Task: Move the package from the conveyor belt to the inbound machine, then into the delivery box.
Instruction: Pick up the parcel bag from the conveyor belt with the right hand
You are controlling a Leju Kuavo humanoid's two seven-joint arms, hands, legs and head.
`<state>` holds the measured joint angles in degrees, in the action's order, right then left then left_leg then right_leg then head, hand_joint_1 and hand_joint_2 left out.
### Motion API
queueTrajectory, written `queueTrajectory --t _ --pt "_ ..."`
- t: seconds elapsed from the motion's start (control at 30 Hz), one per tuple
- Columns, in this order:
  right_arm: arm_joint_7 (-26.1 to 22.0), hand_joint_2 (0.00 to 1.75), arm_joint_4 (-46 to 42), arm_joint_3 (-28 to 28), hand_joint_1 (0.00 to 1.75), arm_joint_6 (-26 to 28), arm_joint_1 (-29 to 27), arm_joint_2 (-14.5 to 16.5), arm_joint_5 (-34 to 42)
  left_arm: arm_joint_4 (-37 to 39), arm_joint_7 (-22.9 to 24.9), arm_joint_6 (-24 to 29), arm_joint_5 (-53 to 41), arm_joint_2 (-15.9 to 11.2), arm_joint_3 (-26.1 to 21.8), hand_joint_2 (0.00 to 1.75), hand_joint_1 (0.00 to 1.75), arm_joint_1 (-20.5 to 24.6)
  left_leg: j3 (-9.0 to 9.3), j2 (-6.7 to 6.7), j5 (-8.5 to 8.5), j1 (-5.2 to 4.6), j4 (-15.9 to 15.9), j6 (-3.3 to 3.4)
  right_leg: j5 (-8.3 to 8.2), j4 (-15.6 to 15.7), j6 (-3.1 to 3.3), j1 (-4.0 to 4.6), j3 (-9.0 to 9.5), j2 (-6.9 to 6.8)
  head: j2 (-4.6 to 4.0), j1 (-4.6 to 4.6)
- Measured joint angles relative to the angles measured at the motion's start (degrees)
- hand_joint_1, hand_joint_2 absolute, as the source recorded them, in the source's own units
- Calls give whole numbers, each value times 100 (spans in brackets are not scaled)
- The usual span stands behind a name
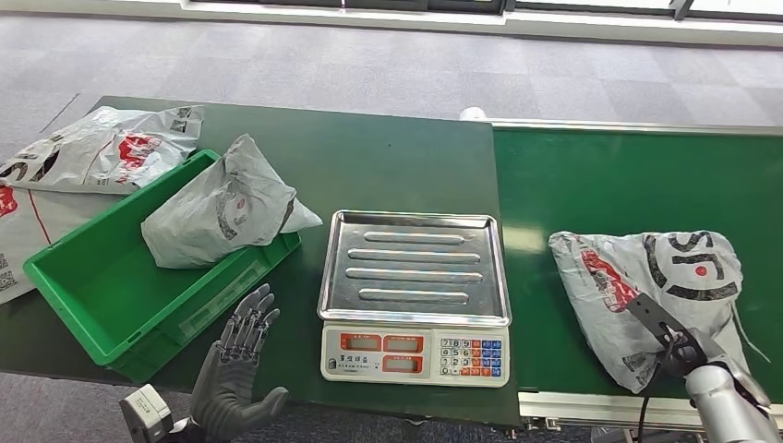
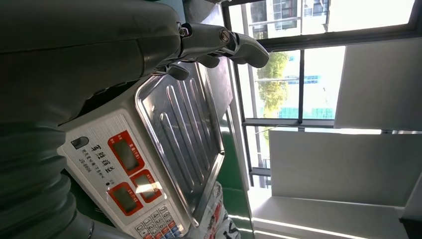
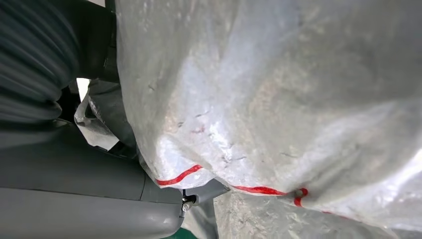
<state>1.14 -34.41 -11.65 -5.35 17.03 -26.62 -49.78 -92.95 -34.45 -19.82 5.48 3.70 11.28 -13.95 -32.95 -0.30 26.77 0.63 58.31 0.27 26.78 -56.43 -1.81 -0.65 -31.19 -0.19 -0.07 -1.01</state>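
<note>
Head view has the right hand [image 1: 667, 334] down on the grey package [image 1: 660, 295], which is lying on the green conveyor belt [image 1: 637, 175]. One dark finger is laid across the top of the bag, and the thumb looks tucked in at its near edge. Right wrist view backs that up: crinkled plastic with a red stripe [image 3: 278, 114] sits right against the grey thumb [image 3: 99, 199], so the fingers look closed on the bag, though I can't tell how firm the grip is.

Left hand [image 1: 238, 369] is off the near edge of the table, fingers spread wide, holding nothing. Just past its fingertips is the green delivery box [image 1: 83, 277], with another grey bag [image 1: 217, 208] leaning in its far corner. Off to the thumb side of that hand sits the scale [image 1: 414, 293], steel tray on top, red displays and keypad facing the robot. Left wrist view catches the same scale [image 2: 164, 149] just beyond the open fingers [image 2: 234, 45]. More bags [image 1: 102, 148] lie beyond the box.
</note>
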Motion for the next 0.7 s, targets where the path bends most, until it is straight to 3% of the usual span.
queueTrajectory --t 0.17,0.27,0.33,0.5,0.7 --pt "-1231 175 -1107 -363 175 2033 -169 394 651 -106 48 19 8 49 -2 175 0 -27 -30 -2 -7 -10 0 -3 -1 -20 0 -10 -36 -1 0 0" --pt "-2239 175 -2555 -811 175 3740 -382 910 1979 -190 96 128 -7 128 -2 175 0 -69 -32 -27 -17 -12 0 -3 1 -24 3 -12 -47 -32 0 -1" --pt "-2674 175 -3593 -1012 175 4348 -599 1197 2671 -206 84 258 -11 176 0 175 0 -88 -35 -46 -20 -11 -4 -5 9 -26 14 -10 -44 -51 0 0" --pt "-2872 175 -5223 -1103 175 4546 -967 1559 2925 -208 6 410 -8 205 30 175 0 -117 -32 -26 -12 -10 -10 -17 18 -31 27 -11 -55 -33 0 -1" --pt "-2955 175 -5939 -1158 175 4546 -1139 1740 2954 -223 -2 414 -5 207 33 175 0 -129 -29 -15 -13 -12 -10 -16 15 -31 25 -13 -55 -26 0 1"
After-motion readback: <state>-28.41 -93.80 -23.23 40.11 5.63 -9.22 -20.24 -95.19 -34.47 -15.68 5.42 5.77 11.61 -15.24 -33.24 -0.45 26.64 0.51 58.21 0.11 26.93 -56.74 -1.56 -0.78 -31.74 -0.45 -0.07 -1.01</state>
